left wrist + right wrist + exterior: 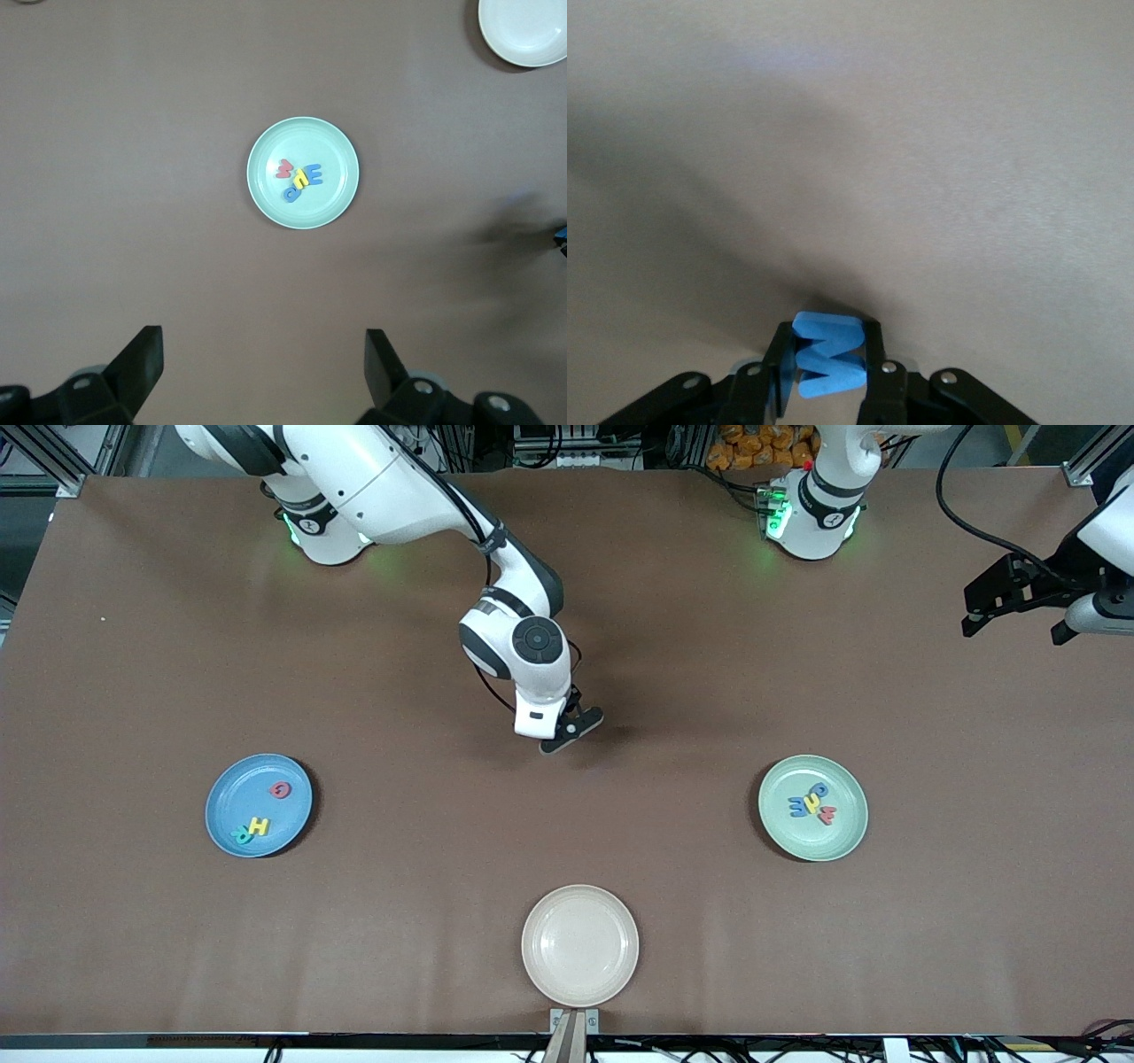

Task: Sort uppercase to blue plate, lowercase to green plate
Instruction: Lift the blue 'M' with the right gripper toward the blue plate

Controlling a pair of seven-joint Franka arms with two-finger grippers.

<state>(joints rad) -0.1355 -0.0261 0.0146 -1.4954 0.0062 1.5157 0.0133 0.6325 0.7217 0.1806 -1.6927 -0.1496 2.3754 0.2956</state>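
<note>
The right gripper [830, 359] pinches the blue W [826, 356] low over the table's middle, at about two o'clock from the blue plate [232, 793], which holds three letters. The left gripper [264, 367] waits wide open, high above the green plate [332, 142], where four letters lie.

Two white Franka arms w/ black joint bands, bases lit green at the collar. Right arm [518, 646] has a round black cap on its wrist joint, black cable along the forearm. Left gripper [263, 372] & right gripper [829, 359]: matte black fingers, silver screws at the knuckles.
</note>
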